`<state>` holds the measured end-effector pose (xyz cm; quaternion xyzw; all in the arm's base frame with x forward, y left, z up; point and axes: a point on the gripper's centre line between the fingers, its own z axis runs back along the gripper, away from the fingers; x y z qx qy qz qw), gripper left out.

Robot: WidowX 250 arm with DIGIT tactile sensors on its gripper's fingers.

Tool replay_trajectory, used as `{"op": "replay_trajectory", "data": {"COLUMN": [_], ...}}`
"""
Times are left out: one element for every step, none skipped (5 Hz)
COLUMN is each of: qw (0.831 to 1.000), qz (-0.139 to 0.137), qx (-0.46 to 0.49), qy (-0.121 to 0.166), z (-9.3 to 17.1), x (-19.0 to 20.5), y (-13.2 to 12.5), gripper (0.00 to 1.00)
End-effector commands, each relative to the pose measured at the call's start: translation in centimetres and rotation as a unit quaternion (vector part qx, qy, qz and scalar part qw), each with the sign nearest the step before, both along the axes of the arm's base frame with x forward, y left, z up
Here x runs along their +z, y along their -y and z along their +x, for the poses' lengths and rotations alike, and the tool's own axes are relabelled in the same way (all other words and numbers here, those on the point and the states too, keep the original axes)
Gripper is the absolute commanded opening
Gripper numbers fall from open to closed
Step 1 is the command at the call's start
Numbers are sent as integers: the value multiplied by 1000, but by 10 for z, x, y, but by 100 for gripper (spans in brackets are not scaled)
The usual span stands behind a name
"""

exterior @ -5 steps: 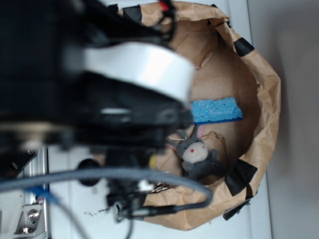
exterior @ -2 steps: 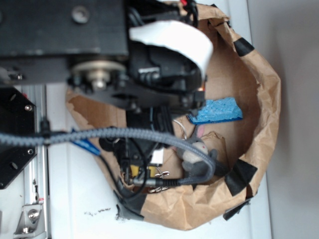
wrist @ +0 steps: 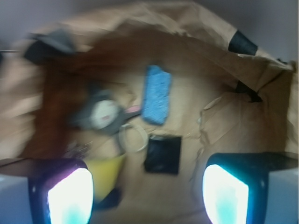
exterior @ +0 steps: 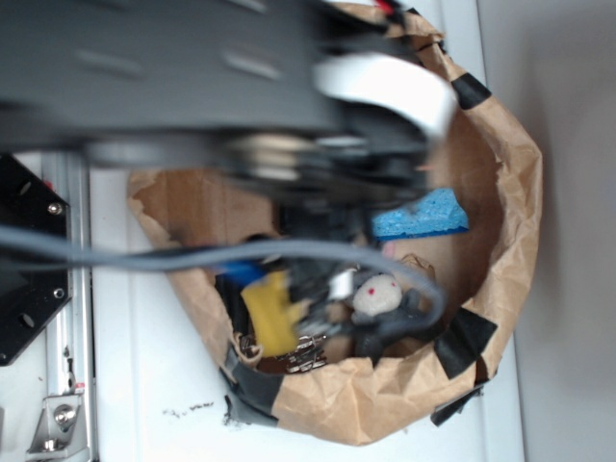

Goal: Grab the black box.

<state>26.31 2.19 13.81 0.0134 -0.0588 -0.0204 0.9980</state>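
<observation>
The black box lies flat on the floor of the paper basket, just below the blue sponge and beside a clear ring. My gripper hangs above it, jaws spread wide, holding nothing.

Crumpled matt brown paper forms the bag patched with matt black tape, holding a porous blue sponge, a soft cloth plush toy and the glossy, slightly wrinkled black box.
</observation>
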Motion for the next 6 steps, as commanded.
{"op": "replay_trajectory", "data": {"qw": [999, 998, 998, 998, 998, 998], "qz": [-14, -25, -27, -33, -28, -16], "qx": [-37, -46, -44, -34, -38, -41], "qy": [24, 37, 38, 30, 29, 50], "z": [-3, -5, -1, 7, 10, 6], "x": [-30, -46, -59, -57, -54, -48], "y": [-16, -22, -30, -31, -34, -32], "gripper": [100, 100, 100, 100, 100, 100]}}
